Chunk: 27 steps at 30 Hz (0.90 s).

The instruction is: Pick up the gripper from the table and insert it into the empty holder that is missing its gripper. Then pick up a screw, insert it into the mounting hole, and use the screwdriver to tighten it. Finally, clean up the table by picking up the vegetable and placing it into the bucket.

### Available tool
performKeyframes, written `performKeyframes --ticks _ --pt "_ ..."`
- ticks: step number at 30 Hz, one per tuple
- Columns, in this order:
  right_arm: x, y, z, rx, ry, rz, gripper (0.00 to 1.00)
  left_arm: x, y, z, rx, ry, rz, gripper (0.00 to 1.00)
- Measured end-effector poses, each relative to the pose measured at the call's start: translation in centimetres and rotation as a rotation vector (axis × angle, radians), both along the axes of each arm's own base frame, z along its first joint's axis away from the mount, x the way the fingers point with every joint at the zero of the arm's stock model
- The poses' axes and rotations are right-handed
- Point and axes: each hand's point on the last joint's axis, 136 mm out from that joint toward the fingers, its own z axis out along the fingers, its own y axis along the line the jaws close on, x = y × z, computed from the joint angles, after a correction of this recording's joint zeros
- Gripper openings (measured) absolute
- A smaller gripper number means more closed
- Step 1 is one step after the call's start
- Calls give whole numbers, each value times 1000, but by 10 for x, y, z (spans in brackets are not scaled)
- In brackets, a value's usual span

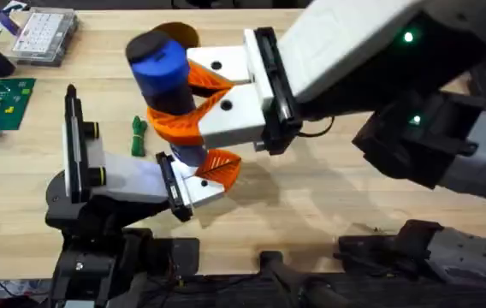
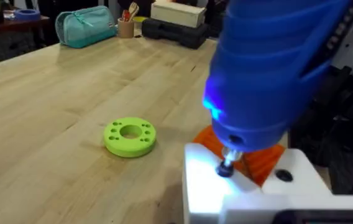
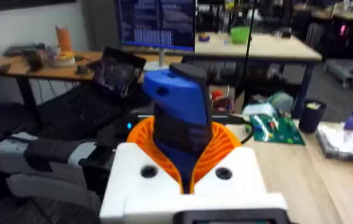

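Overhead: right gripper [image 1: 193,101] clamped on the upright blue screwdriver [image 1: 159,64] mid-table, bit [image 2: 227,167] down on a white part [image 2: 209,186] in the left wrist view, left gripper [image 1: 213,171] closed, vegetable [image 1: 138,135] lies just left of them, bucket [image 1: 179,35] behind the screwdriver.

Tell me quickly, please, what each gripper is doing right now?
Right gripper: shut on the screwdriver, held upright.
Left gripper: shut.
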Motion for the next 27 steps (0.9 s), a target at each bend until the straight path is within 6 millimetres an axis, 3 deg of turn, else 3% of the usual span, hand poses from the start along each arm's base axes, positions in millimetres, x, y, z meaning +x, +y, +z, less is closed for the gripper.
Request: performKeyframes --ticks 16,27 --pt "15 -2 0 4 114 -72 43 -1 0 0 1 -3 -4 16" --pt "13 -2 3 0 117 -53 43 -1 0 0 1 -3 -6 16"
